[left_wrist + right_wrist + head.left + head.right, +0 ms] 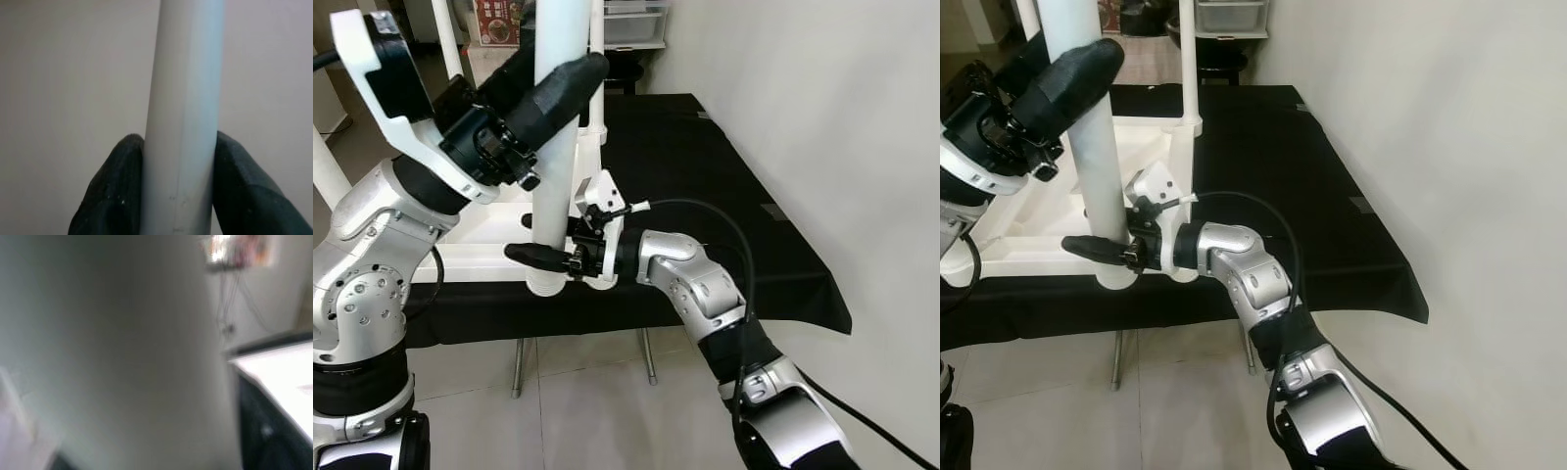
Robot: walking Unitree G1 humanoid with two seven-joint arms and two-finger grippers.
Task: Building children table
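The white round table leg [555, 147] is held upright above the upturned white tabletop [484, 257] on the black-draped counter [705, 176]. Left gripper [180, 181] and right gripper [548, 257] both clamp it; seating probably remains.

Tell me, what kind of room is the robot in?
Probably a room in a home or workroom: a tiled floor, a plain white wall, and a black-covered table holding an upside-down white children's table.

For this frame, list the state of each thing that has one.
White table leg: upright, its foot hanging free.
White tabletop: upside down on the black cloth.
Left gripper: shut on the leg, high up.
Right gripper: at the leg's base, fingers unclear.
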